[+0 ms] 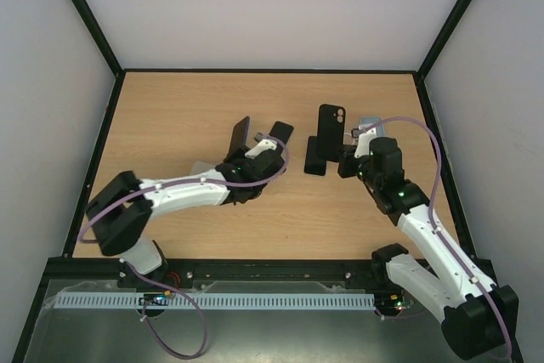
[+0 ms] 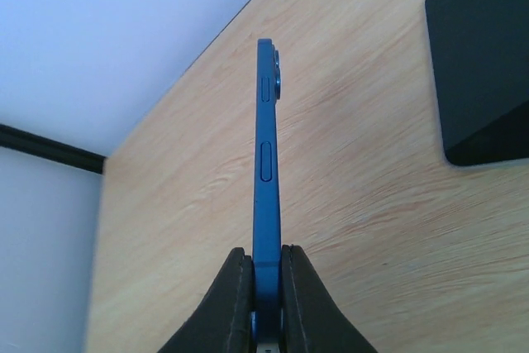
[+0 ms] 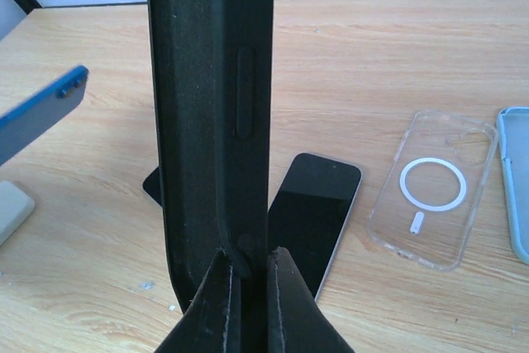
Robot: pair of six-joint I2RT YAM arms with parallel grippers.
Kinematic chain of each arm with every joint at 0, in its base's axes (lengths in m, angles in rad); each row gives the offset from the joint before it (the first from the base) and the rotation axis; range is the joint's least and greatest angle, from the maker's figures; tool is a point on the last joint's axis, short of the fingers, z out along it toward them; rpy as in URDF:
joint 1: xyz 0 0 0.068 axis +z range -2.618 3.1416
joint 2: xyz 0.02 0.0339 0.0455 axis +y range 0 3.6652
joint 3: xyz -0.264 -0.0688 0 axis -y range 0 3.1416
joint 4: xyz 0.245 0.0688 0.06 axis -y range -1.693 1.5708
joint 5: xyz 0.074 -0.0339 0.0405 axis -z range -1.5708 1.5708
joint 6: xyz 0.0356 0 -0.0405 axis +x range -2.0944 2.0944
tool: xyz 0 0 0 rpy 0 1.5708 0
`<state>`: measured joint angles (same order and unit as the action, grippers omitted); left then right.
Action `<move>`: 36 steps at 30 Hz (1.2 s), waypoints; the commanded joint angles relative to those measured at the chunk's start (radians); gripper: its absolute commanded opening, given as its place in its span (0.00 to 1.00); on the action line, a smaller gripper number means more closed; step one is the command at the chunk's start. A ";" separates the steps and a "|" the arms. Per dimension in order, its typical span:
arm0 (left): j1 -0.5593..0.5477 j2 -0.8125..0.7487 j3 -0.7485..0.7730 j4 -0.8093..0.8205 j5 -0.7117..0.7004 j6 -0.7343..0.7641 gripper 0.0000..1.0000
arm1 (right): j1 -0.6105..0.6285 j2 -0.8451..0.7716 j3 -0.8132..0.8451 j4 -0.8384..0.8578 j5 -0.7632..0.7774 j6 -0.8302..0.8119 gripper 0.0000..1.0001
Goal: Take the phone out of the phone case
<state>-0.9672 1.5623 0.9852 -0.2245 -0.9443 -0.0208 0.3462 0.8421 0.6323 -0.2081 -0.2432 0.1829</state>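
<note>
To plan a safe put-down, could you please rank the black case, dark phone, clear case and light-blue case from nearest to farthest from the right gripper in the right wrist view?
1. black case, held in the right gripper
2. dark phone, flat just behind it
3. clear case, farther right
4. light-blue case, right edge

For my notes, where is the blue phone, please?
In the left wrist view, the slim blue phone stands edge-on, clamped in the left pincer over the wooden table.
</note>
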 commanded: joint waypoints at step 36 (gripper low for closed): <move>0.082 0.307 0.047 0.133 0.172 0.010 0.64 | -0.019 0.164 0.140 -0.080 0.213 -0.217 0.02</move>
<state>-0.8848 1.9739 1.0634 -0.0410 -0.8188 0.1486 0.3435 0.9928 0.6746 -0.2214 -0.1223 0.0872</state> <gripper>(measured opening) 0.598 0.022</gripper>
